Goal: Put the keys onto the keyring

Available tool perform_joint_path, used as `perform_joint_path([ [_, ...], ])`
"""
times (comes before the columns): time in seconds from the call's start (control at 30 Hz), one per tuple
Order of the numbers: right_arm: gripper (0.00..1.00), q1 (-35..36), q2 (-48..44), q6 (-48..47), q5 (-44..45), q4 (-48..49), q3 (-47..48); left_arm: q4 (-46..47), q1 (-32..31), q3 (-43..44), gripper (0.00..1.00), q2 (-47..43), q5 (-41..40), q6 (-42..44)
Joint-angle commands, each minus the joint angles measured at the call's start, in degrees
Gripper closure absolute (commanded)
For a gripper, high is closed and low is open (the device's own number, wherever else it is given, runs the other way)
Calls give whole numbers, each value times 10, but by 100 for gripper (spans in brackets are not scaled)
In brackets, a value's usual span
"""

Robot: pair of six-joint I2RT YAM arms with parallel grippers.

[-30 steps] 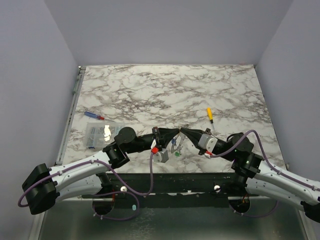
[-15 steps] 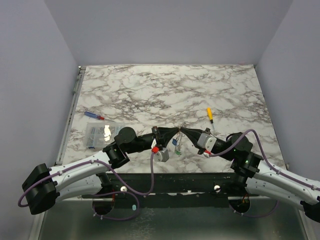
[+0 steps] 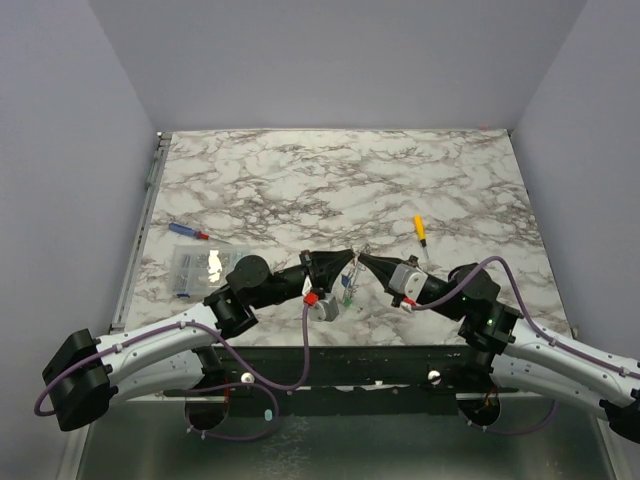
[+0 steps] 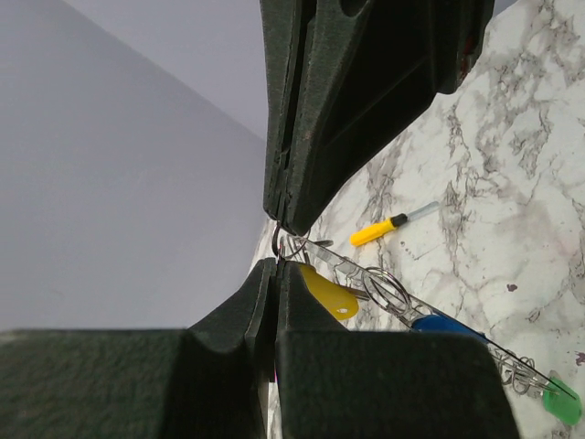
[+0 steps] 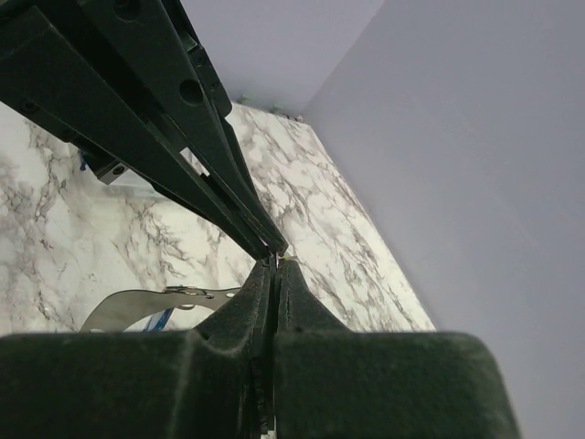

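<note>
Honestly, we're mid-threading here. The keyring (image 4: 352, 268) hangs stretched between the two arms near the middle of the table (image 3: 300, 170), a little toward the near edge. The left gripper (image 4: 277, 242) is clamped tight on one end of the wire. The right gripper (image 5: 276, 258) has its tips pressed together too and seems to be nipping the other end, though the glint there is tiny. The yellow key (image 4: 327, 294), blue key (image 4: 441, 323) and green key (image 4: 559, 401) look to be riding on the wire already.

To do this bit well, we'd hold both pinches firm and tip one end down so the keys slide away from the opening. We'd also avoid twisting, since thin wire probably springs out of a narrow pinch easily.

On the views: only the left wrist shows the three coloured heads strung in a row, with the yellow screwdriver (image 4: 384, 229) beyond them at 2 o'clock. The top view shows the plastic packet (image 3: 197, 268) and the blue-red stick (image 3: 188, 231) over at 9 o'clock, well apart from the ring. The right wrist gives us its own pinch point, the other gripper and a metal piece hanging below.
</note>
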Motion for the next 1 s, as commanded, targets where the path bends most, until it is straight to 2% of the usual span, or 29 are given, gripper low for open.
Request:
perform_joint_path([
  [0.0, 99, 2, 2, -2, 8, 17, 1, 13, -3, -9, 100, -12, -30, 14],
  [0.37, 99, 2, -1, -7, 16, 18, -3, 13, -3, -9, 100, -8, -37, 15],
  [0.4, 99, 2, -2, -7, 16, 19, -3, 12, -2, -11, 97, -7, -37, 15],
  [0.53, 99, 3, -4, -9, 18, 21, -3, 12, -3, -12, 73, 0, -34, 11],
  [0.6, 99, 2, -5, -12, 20, 20, -3, 11, -2, -11, 66, -2, -32, 11],
  [0.73, 99, 3, -10, -16, 24, 15, -6, 9, -3, -14, 64, -8, -38, 16],
  [0.97, 99, 2, -15, -26, 29, 9, -6, -6, -2, -14, 65, -18, 11, 18],
])
